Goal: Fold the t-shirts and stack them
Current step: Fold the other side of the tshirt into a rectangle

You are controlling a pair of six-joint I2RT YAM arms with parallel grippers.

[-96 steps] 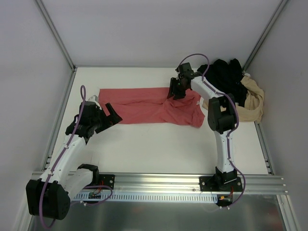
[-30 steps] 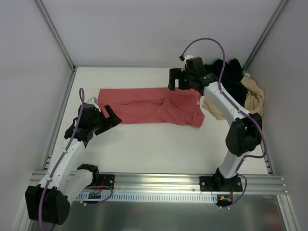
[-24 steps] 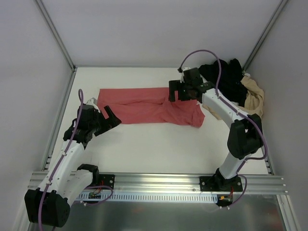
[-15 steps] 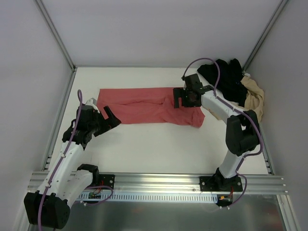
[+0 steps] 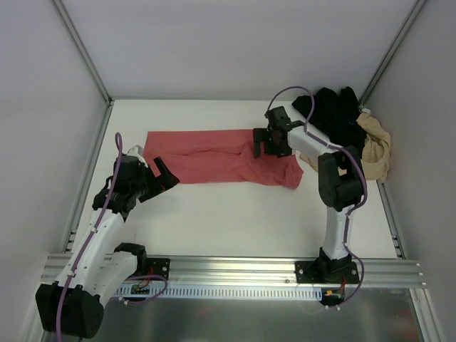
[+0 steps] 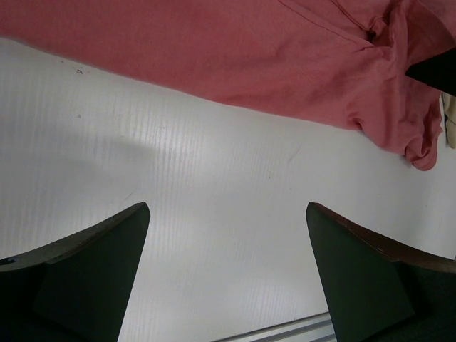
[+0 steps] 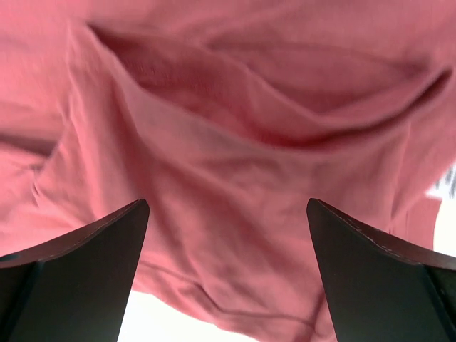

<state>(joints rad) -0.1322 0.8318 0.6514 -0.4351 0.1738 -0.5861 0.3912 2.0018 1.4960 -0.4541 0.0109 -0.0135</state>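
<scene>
Coral-red t-shirt (image 5: 214,157): long folded band, rumpled at its right end, centre-far. Black t-shirt (image 5: 335,114) and beige t-shirt (image 5: 374,146): heaped together, far right.

Coral-red shirt (image 5: 214,153), black shirt (image 5: 338,114), beige shirt (image 5: 376,146)

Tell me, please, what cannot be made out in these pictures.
1. Top view: the right gripper covers part of the red shirt; contact unclear.
2. Top view: the beige shirt is partly hidden by the black shirt.
3. Right wrist view: close and blurred; the red shirt runs off the frame.
</scene>
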